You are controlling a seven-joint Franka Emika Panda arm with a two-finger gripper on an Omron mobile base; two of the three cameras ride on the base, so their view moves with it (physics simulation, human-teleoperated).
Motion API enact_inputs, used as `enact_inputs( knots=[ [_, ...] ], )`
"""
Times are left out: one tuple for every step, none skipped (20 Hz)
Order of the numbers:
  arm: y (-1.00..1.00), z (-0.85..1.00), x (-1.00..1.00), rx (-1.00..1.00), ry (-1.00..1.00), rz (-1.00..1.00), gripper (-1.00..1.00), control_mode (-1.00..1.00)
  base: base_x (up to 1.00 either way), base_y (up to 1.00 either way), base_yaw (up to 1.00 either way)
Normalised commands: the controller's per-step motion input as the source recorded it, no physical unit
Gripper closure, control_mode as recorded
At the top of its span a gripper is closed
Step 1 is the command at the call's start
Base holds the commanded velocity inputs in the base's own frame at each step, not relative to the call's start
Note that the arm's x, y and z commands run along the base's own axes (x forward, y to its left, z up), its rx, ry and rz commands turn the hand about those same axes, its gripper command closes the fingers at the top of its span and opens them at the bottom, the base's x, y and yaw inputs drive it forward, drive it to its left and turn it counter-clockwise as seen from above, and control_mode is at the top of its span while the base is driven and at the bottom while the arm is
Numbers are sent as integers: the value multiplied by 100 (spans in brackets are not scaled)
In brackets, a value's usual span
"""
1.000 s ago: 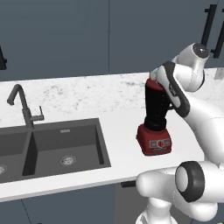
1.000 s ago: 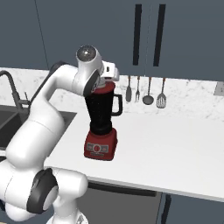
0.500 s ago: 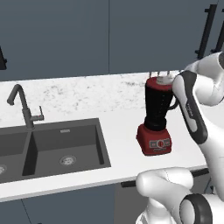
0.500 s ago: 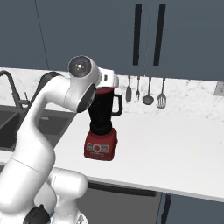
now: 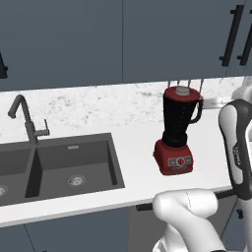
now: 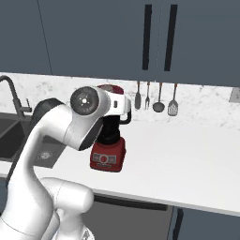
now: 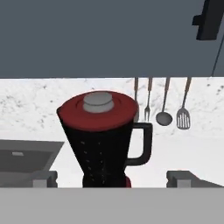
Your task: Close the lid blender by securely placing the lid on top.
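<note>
The blender [image 5: 179, 120] stands upright on the white counter, a dark jar with a side handle on a red square base [image 5: 173, 158]. The red lid [image 5: 181, 92] with its grey knob sits flat on the jar's rim. In the hand view the lid [image 7: 99, 110] caps the jar [image 7: 101, 148] a short way ahead. My gripper [image 7: 113, 179] is open, its fingertips [image 7: 44, 179] far apart, nothing between them, and clear of the blender. In the right base view my arm hides most of the jar; the lid [image 6: 112, 89] and base [image 6: 108, 157] show.
A double sink [image 5: 74, 162] with a faucet [image 5: 23, 118] lies left of the blender. Several utensils [image 6: 159, 97] hang on the back wall behind it. Bare counter [image 6: 192, 157] stretches to the right. Dark cabinets hang above.
My hand has drawn back from the top of the blender toward the base. The lid stays on the jar. The jaws stay wide.
</note>
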Motion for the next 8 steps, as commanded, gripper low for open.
enact_inputs(
  knots=[
    [-5, 0, -24, 0, 0, 0, -100, -100, 0, 0, 0],
    [0, 0, -28, 0, 0, 0, -100, -100, 0, 0, 0],
    [-3, 0, -29, 0, -1, 0, -100, -100, 0, 0, 0],
    [-14, 0, -29, 0, -8, 0, -100, -100, 0, 0, 0],
    [-1, -1, -10, 0, 0, 0, -100, -100, 0, 0, 0],
    [0, 0, -12, 0, 0, 0, -100, -100, 0, 0, 0],
    [0, 0, -4, 0, 0, 0, -100, -100, 0, 0, 0],
    [0, 0, -5, 0, 0, 0, -100, -100, 0, 0, 0]
  ],
)
